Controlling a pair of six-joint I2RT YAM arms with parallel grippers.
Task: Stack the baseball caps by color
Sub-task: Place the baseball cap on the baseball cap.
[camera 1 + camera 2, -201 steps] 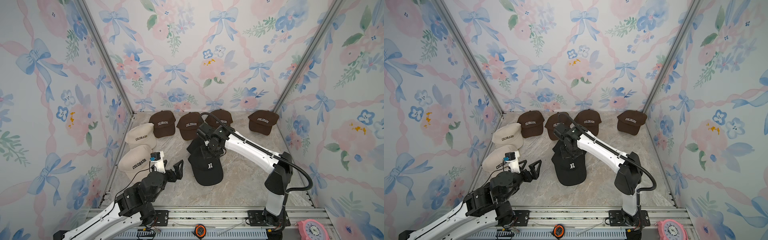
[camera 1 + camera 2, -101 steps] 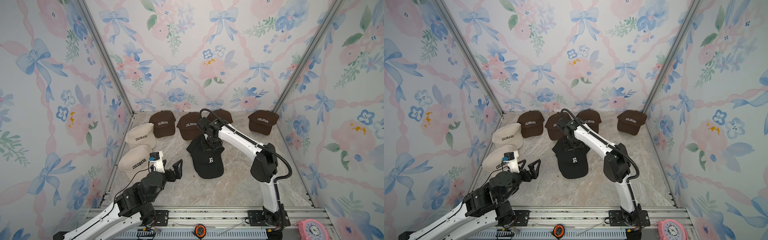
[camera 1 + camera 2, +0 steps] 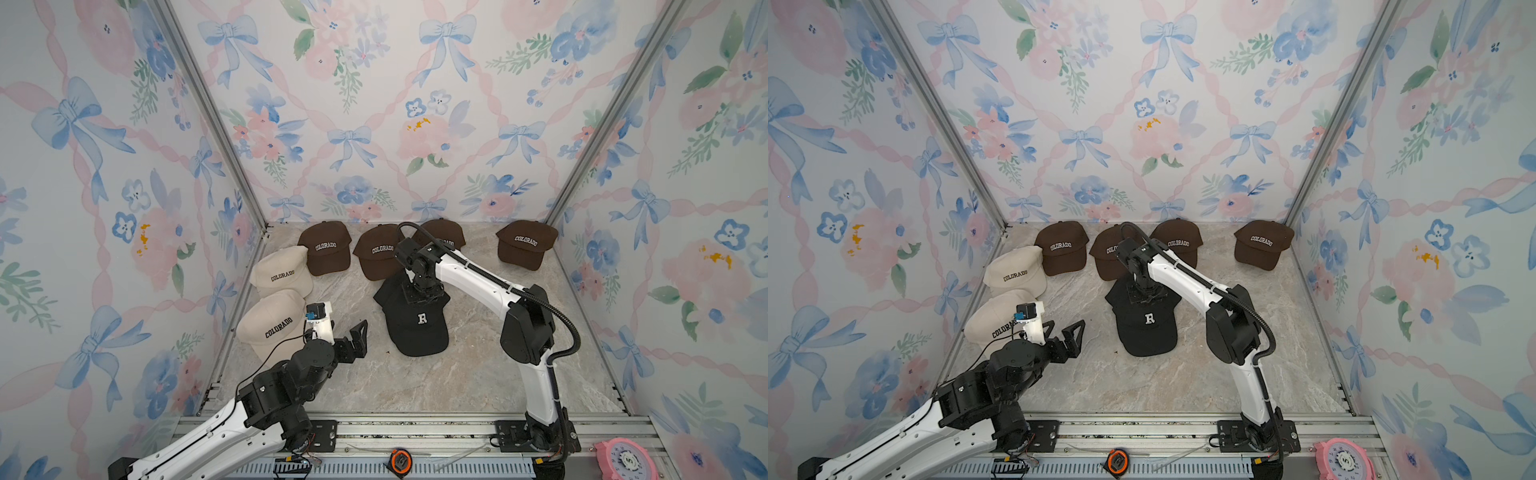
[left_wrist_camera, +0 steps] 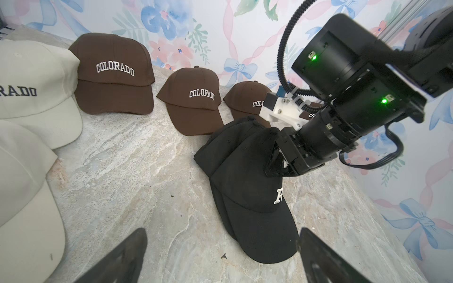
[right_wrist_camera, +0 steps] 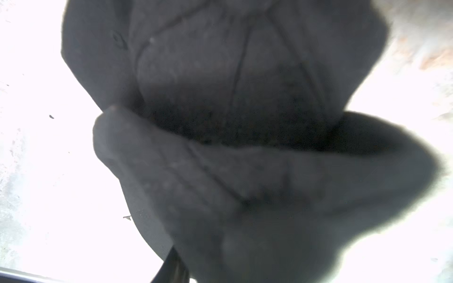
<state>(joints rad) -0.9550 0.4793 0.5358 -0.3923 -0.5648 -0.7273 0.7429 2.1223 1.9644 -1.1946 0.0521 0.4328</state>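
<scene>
The right end effector (image 3: 424, 296) points straight down onto the crown of the black caps (image 3: 417, 328) in the middle of the table (image 3: 478, 374). Its fingers are pressed into the fabric, and from the left wrist view (image 4: 278, 163) they look only slightly apart; whether they grip a fold of cloth or merely rest on it cannot be told. The right wrist view is filled with blurred black fabric (image 5: 220, 122).

The left end effector (image 3: 347, 334) hovers high above bare table, just beside the nearer cream cap and well apart from the black caps, its jaws spread wide with nothing between them; the same wide gap shows in the left wrist view (image 4: 220, 259).

Black caps: a white "R" shows on the top one, and the left wrist view shows at least two layered brims and crowns (image 4: 245, 196); a third cannot be made out for certain.

Dark brown caps with white "COLORADO": four, in a row along the back wall. In a top view these are the leftmost (image 3: 325, 248), the second (image 3: 378, 253), the third, partly hidden behind the right arm (image 3: 446, 232), and the fourth, set apart near the right corner (image 3: 525, 245).

Cream caps with black "COLORADO": two, by the left wall, one behind (image 3: 282, 272) and one nearer (image 3: 272, 324), their edges overlapping.
</scene>
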